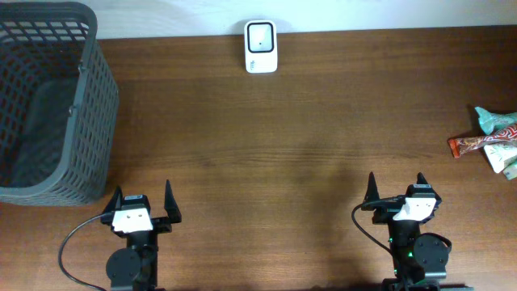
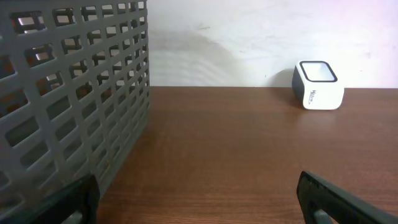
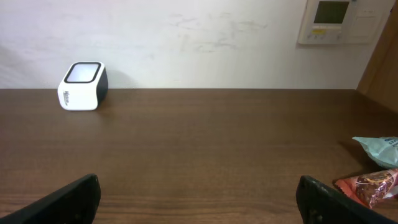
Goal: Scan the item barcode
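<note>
left gripper: lower left of overhead view; jaws spread wide, nothing between them.
right gripper: lower right of overhead view; jaws also wide apart, empty.
snack packets: small pile at far right edge of overhead view, mid-height. They lie up and to the right of the right gripper, well apart from it and untouched. In the right wrist view they sit in the lower right corner.
pile make-up: red-brown packet lying crosswise, teal packet above it, a pale one below, cut by the frame edge.
barcode: cannot tell; none legible in any view.
scanner: white with dark-rimmed pale window, top centre of overhead view at the table's far edge; well apart from both grippers.
basket: grey mesh, upper left; near the left gripper, not touching.
table: dark wood.
</note>
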Robot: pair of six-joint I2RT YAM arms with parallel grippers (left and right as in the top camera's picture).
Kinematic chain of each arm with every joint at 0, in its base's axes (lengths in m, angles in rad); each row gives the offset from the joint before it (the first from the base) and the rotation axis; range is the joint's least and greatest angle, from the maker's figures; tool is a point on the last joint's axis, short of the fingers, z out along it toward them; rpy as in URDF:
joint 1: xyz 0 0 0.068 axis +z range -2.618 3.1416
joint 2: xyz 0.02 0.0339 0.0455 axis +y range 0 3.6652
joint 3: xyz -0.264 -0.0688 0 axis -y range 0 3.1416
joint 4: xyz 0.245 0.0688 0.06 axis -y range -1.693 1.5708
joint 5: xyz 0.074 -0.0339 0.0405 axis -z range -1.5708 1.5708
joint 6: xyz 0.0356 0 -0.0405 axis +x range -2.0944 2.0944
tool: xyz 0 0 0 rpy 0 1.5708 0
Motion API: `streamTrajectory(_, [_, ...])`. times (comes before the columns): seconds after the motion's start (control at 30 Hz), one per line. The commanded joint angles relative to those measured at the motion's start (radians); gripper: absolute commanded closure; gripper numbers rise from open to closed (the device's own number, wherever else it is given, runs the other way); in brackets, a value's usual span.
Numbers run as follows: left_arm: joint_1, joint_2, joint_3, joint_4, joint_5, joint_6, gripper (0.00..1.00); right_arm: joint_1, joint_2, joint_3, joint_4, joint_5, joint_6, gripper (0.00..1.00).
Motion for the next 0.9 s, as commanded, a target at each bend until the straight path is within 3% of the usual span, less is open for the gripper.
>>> streamTrajectory(0.0, [0.002,-0.006,-0.005,-0.002,0.008,0.019,0.01,-0.005,-0.006,-0.007,-0.005,-0.002,-0.006,0.01])
streamTrajectory(0.87, [0.002,-0.006,-0.005,-0.002,0.015,0.019,0.01,-0.005,-0.007,-0.007,-0.005,-0.002,-0.006,0.01])
